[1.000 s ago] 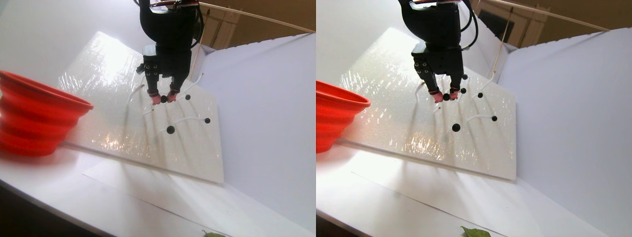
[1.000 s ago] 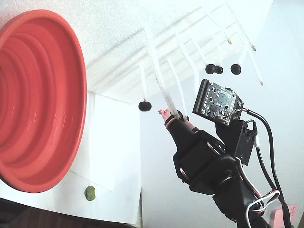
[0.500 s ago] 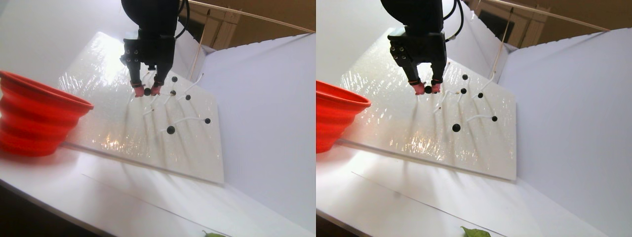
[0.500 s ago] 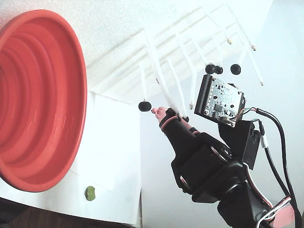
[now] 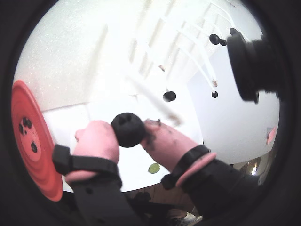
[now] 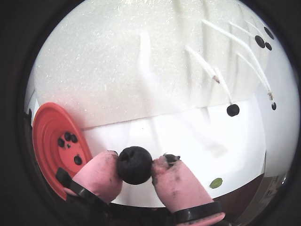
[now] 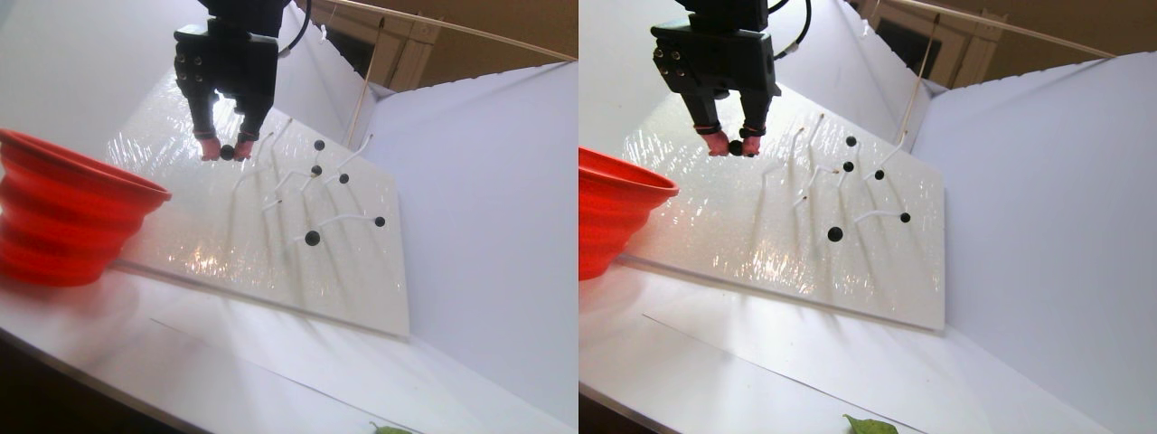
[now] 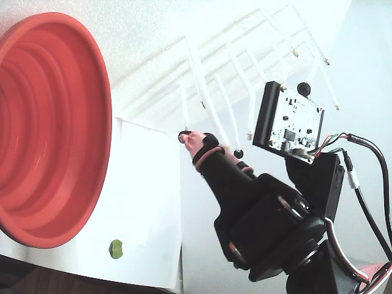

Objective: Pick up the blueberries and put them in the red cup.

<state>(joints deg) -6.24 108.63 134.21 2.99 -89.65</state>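
While pinched between pink fingertips, one blueberry sits in claw, clear of white board below. Red cup off to left in both wrist views, berries in cup visible on its bottom, rim partly hidden by claw. Open white counter between claw and cup. Berries remain on tips of white stems, right of claw in stereo pair view. Green lump near counter edge.
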